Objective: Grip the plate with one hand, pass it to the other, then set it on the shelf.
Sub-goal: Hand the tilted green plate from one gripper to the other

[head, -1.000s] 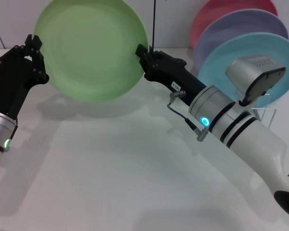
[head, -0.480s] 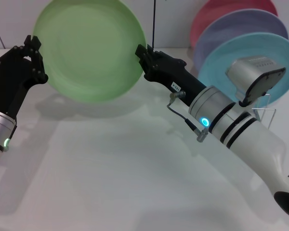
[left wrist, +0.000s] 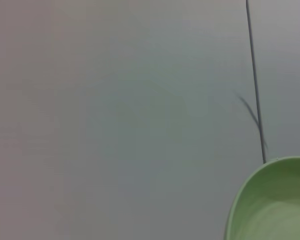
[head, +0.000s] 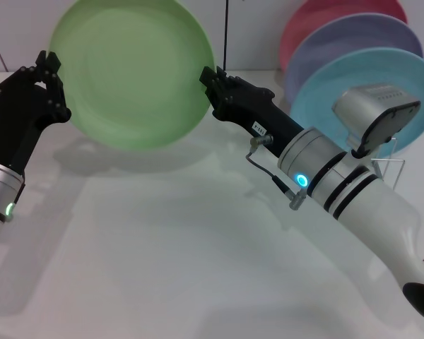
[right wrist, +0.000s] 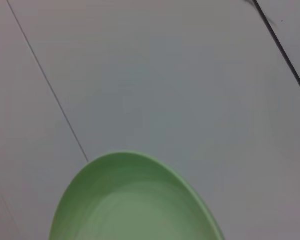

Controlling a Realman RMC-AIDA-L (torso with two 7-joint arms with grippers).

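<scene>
Black claws (head: 48,70) (head: 210,79); white-silver arms, black bands; green, blue lights.

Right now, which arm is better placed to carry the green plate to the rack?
Right, probably. The right gripper is at the plate edge nearest the shelf; the left gripper is at the far edge.

I see the plate (head: 133,70) upright above the table (head: 169,247), between my left gripper (head: 51,74) at its left edge and my right gripper (head: 210,79) at its right. The shelf (head: 386,168) stands far right, behind my right arm, holding three plates (head: 353,60).
</scene>
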